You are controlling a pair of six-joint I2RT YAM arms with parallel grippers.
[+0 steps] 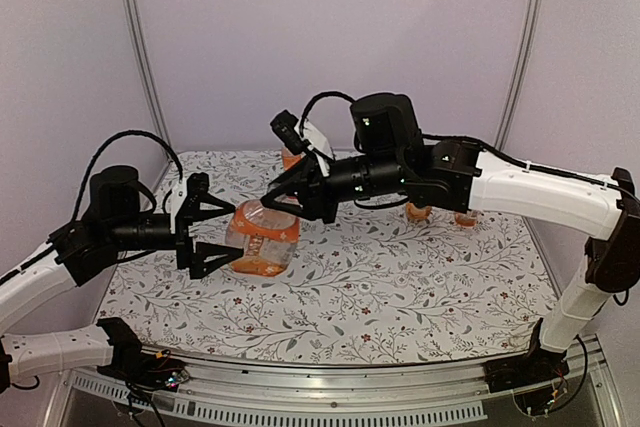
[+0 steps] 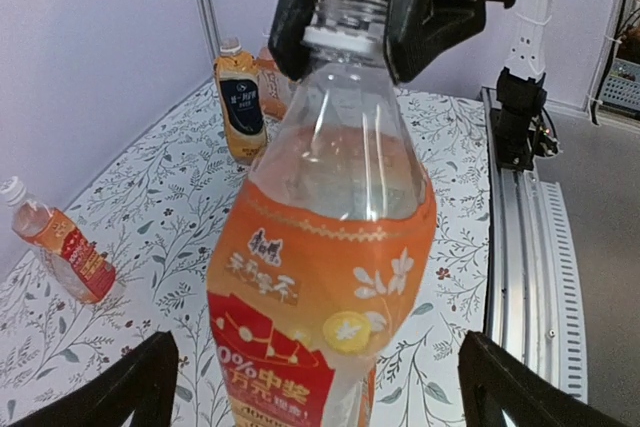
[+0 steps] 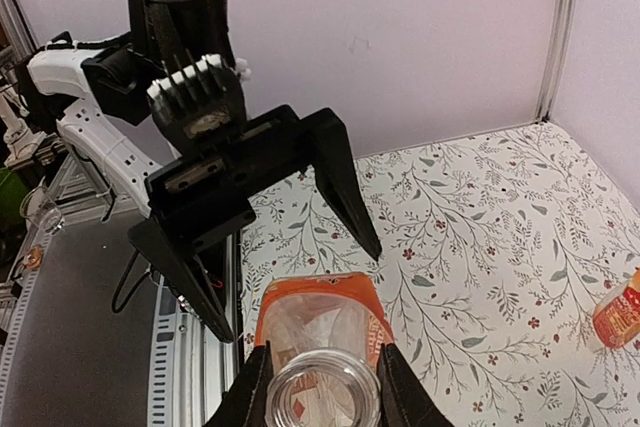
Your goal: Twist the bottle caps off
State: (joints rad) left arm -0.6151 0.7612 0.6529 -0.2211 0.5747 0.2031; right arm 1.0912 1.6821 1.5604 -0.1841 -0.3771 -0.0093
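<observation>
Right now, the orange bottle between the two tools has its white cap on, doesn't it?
Not quite: the orange bottle is between the left tool and right tool, but its cap is off. The left wrist view shows its mouth open.

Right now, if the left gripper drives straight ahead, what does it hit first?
The bottle: its body sits between the left gripper's open fingers, dead ahead. Beyond it is the right gripper, at the uncapped neck. How much gap is left to the palm is unclear.
</observation>
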